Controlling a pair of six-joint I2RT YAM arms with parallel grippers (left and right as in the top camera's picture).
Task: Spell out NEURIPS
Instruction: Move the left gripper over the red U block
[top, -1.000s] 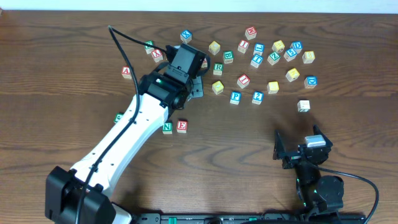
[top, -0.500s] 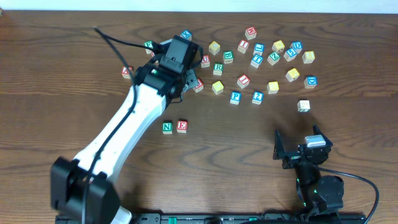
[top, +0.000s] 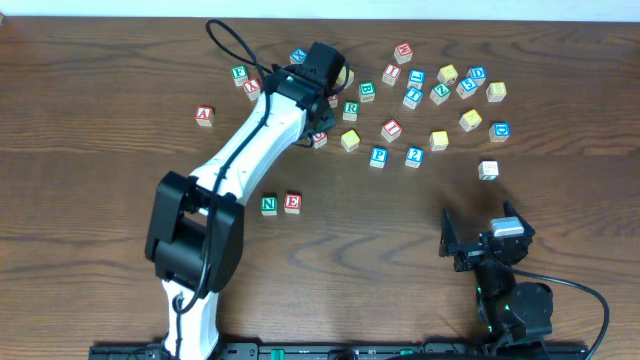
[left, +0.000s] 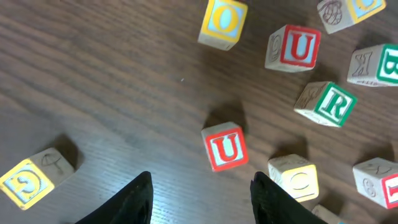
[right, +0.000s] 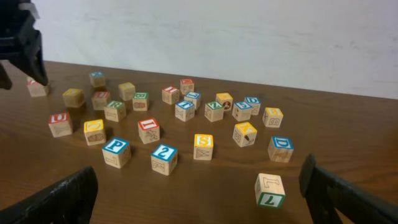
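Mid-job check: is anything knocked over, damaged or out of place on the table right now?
Nothing damaged or spilled. The N cube and E cube sit side by side. One oddity: the left wrist view shows two red U cubes, the nearer U just ahead of the left fingers, the farther U beyond it.

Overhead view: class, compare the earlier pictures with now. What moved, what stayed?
The left gripper came down lower over the scattered blocks, part open, holding nothing. The N block, E block, the scattered blocks and the right gripper stayed put.
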